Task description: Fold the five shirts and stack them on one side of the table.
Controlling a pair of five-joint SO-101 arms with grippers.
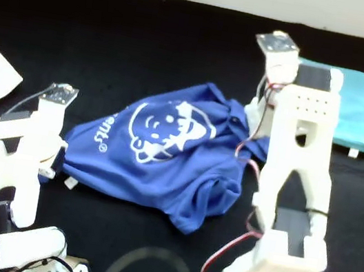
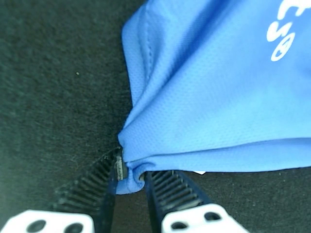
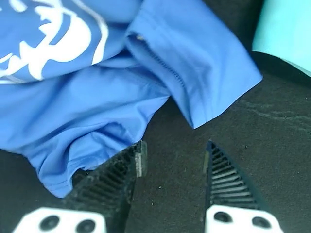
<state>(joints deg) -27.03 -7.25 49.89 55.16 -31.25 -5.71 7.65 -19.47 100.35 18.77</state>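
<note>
While the blue shirt point(image 1: 165, 154) is lying crumpled and unfolded across the centre of the frame on the black worktop point(image 1: 115, 34), its white printed figure is facing upward and its cloth is bunching into thick folds toward the lower centre. The left end effector point(image 2: 132, 175) is pinching a corner of this shirt's edge, the fabric gathering into a small wad between its two ribbed black fingers point(image 2: 170, 189). In the high view the left arm point(image 1: 19, 151) is standing at the lower left of the frame, at the shirt's left-hand end. The right end effector point(image 3: 175, 145) is hanging over bare worktop with its fingers spread apart and nothing between them. One of its fingertips is sitting right beside a rumpled fold of the blue shirt, and the pointed end of a sleeve point(image 3: 204, 77) is lying near the gap. The right arm point(image 1: 295, 169) is rising through the right half of the frame. A turquoise shirt point(image 1: 360, 113), folded flat into a rectangle, is resting at the upper right of the frame, apart from the blue one and partly behind the right arm.
</note>
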